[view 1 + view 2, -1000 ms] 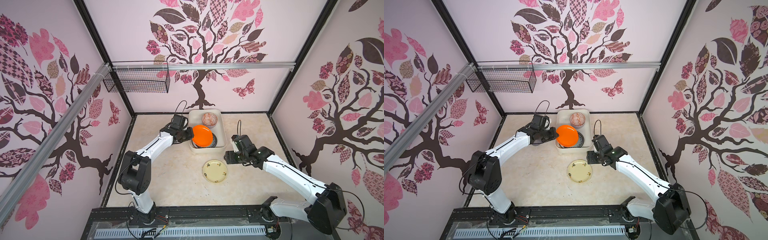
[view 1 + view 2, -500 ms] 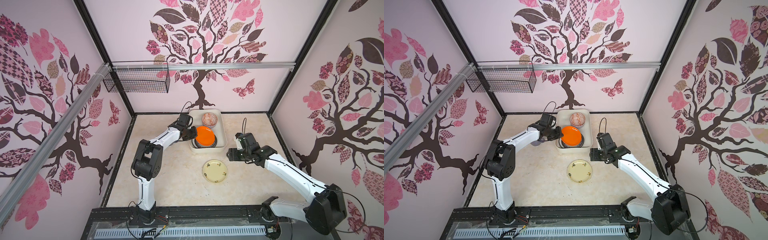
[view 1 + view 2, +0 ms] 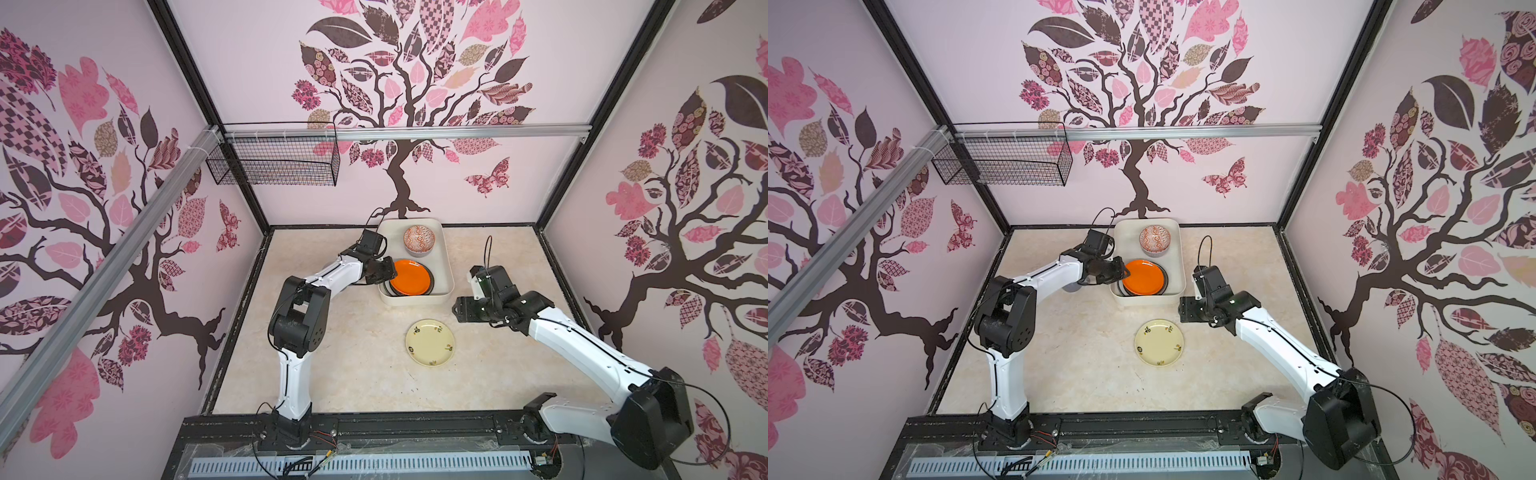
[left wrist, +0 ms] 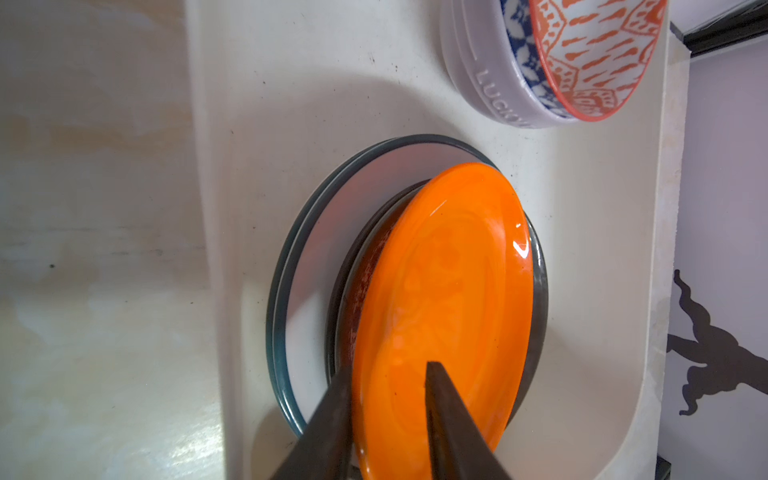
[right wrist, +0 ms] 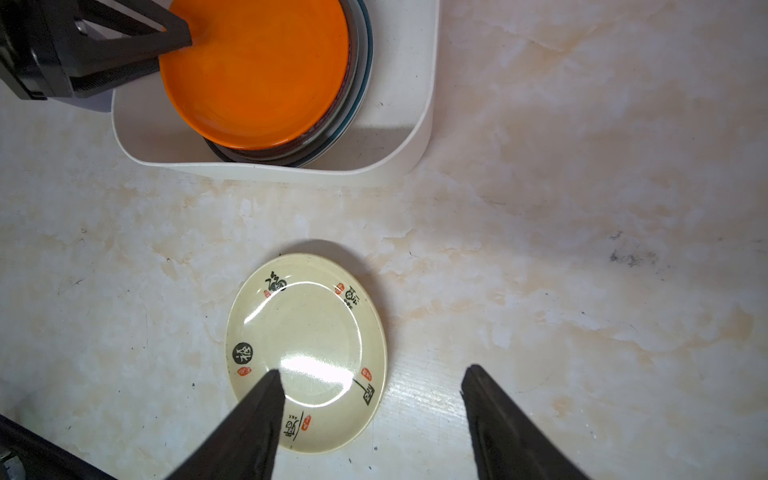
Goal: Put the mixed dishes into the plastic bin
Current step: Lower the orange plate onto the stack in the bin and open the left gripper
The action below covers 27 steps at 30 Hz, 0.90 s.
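The cream-white plastic bin (image 3: 415, 300) (image 3: 1142, 301) stands at the back of the table. Inside it an orange plate (image 3: 410, 276) (image 4: 449, 270) leans on a black plate (image 4: 540, 291) and a white dark-rimmed plate (image 4: 307, 291). My left gripper (image 3: 390, 270) (image 4: 390, 368) is open, its fingers apart on either side of the orange plate's near rim. An orange-patterned bowl (image 3: 419, 240) (image 4: 594, 54) sits nested in a lavender bowl (image 4: 490, 83) at the bin's far end. A cream plate (image 3: 430, 343) (image 5: 307, 353) lies on the table in front of the bin. My right gripper (image 3: 457, 309) (image 5: 372, 370) hovers open and empty beside it.
A black wire basket (image 3: 272, 160) hangs from the rail on the back wall, left and high above the table. The enclosure walls close in the marble tabletop (image 3: 353, 353) on three sides. The arm bases stand at the front edge.
My left gripper carried the orange plate down onto the stack in the bin, then its jaws parted. The right gripper drifted slightly to the right, still open.
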### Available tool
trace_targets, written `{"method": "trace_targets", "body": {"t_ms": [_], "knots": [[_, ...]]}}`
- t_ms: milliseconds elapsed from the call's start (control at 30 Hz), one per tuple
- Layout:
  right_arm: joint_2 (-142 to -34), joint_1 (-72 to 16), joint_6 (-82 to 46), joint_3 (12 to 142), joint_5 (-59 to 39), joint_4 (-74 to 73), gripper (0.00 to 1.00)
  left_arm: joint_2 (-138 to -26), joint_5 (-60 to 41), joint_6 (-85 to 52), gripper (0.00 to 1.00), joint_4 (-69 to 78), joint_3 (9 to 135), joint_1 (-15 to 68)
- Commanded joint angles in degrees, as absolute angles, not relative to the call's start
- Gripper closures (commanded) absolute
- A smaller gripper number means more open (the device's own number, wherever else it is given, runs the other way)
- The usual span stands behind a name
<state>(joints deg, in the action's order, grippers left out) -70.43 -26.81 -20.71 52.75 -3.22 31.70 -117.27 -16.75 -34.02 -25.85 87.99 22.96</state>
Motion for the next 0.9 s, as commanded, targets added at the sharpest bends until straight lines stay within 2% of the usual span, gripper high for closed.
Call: {"method": "trace_targets", "body": {"t_ms": [0, 400, 633, 767, 867], "knots": [[-70.7, -26.56, -20.31, 51.86, -3.35, 32.11, 0.29, -118.45, -16.7, -33.15, 0.65, -25.08, 90.91, 23.52], [-70.12, -26.5, -20.35, 51.85, -3.03, 32.52, 0.28, -119.93, -15.98, -32.3, 0.6, -26.7, 93.35, 25.02], [-70.57, -26.56, -20.57, 51.69, -3.09, 32.5, 0.28, -116.89, -12.36, -31.36, 0.27, -28.21, 91.1, 25.03], [-70.92, -26.61, -20.83, 51.44, -3.41, 32.61, 0.28, -114.43, -12.21, -31.11, 0.18, -28.4, 89.03, 25.05], [-70.83, -26.61, -21.26, 51.02, -3.56, 32.61, 0.28, -111.32, -12.05, -30.9, 0.16, -28.13, 86.51, 25.12]]}}
